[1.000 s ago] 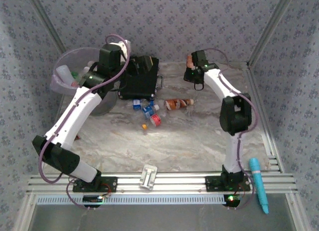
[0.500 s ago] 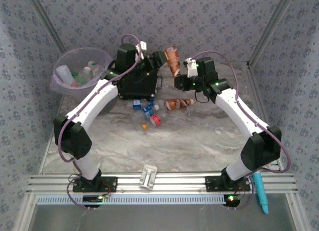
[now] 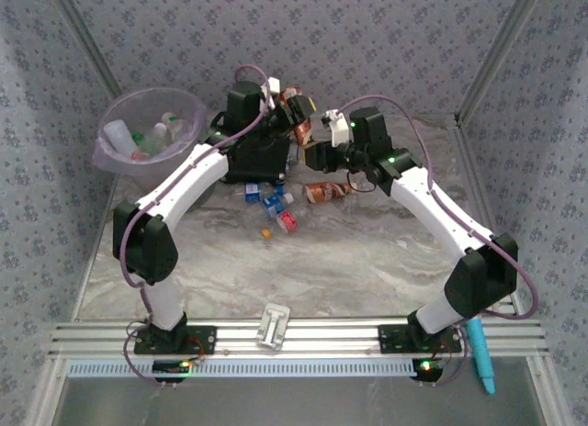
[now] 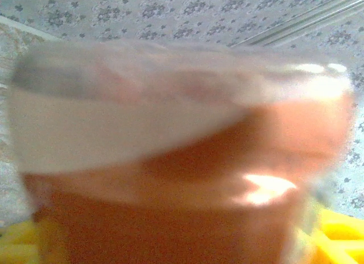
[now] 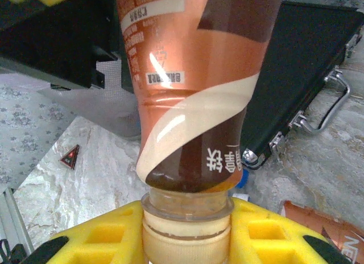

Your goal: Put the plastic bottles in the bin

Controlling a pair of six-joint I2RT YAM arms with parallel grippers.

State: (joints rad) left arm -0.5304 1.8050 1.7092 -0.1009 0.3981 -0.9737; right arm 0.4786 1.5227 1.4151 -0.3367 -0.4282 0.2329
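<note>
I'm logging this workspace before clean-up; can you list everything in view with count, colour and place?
Translucent round plastic bin: one, pale lilac, far left.
Clear and white plastic bottles: several, inside the bin.
Flat rectangular case: one, black, far centre, right of the bin.
Orange-brown labelled plastic bottle: one, in the air over the case.
Second orange-brown bottle: one, lying right of the case.
Small bottles: about four, blue and red labels, before the case.
Pen-shaped object: one, teal, near right corner.
Small bracket: one, white, on the near rail.
Right gripper: yellow, shut on the airborne bottle's cap.
Left gripper: at that bottle's other end, grip unclear.
</note>
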